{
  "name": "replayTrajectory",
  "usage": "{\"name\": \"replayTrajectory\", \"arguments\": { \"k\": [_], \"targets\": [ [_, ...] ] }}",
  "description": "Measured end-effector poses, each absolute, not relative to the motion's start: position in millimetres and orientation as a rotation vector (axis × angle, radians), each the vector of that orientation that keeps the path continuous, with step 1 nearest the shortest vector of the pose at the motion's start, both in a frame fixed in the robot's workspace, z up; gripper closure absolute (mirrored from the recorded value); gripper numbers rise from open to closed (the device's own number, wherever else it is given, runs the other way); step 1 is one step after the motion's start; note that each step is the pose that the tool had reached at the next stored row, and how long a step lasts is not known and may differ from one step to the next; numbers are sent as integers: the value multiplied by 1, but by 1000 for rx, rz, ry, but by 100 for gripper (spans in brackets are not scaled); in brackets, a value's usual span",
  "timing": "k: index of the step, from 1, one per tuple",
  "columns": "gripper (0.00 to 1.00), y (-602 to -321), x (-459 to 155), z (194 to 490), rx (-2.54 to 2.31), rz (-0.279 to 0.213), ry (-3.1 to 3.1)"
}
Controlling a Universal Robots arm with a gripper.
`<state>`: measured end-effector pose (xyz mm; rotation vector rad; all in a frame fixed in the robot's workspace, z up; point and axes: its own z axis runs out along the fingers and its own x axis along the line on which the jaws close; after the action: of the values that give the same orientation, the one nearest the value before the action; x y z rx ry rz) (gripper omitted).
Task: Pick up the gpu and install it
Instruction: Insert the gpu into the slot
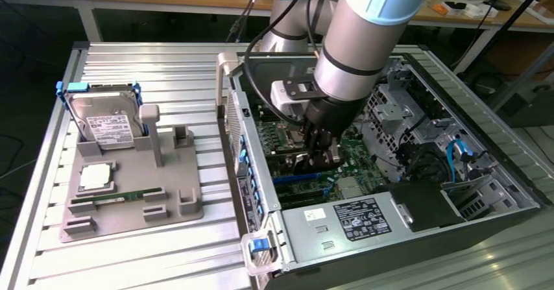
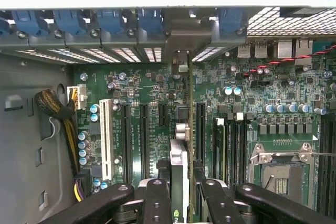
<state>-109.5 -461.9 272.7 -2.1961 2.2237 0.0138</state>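
My gripper [image 1: 317, 155] is down inside the open computer case [image 1: 253, 173], shut on the gpu [image 1: 303, 165], a thin dark card held upright over the green motherboard [image 1: 357, 157]. In the wrist view the gpu [image 2: 179, 163] runs edge-on between the two black fingers [image 2: 157, 203]. It lies along the long black expansion slots [image 2: 200, 124]. Its silver bracket [image 2: 178, 32] reaches the row of rear slot openings with blue clips. Whether the card sits in a slot I cannot tell.
On the exterior view's left a grey holder tray [image 1: 173, 215] carries a silver hard drive [image 1: 104, 124], a processor [image 1: 95, 176] and a green memory stick [image 1: 117, 198]. The power supply [image 1: 346, 218], drive cages [image 1: 407, 115] and cables crowd the case. The processor socket [image 2: 283, 166] lies beside the slots.
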Motion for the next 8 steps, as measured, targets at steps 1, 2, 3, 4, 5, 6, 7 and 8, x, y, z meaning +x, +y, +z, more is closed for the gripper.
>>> {"name": "replayTrajectory", "arguments": {
  "k": [1, 2, 3, 4, 5, 6, 7, 8],
  "targets": [
    [73, -462, -110, 272, -2196, 15, 2223],
    [73, -462, -110, 272, -2195, 15, 2223],
    [73, -462, -110, 272, -2195, 15, 2223],
    [73, -462, -110, 272, -2196, 15, 2223],
    [73, -462, -110, 272, -2196, 15, 2223],
    [73, -462, -110, 272, -2196, 15, 2223],
    [73, -462, -110, 272, -2196, 15, 2223],
    [73, -462, -110, 272, -2196, 15, 2223]
  ]
}}
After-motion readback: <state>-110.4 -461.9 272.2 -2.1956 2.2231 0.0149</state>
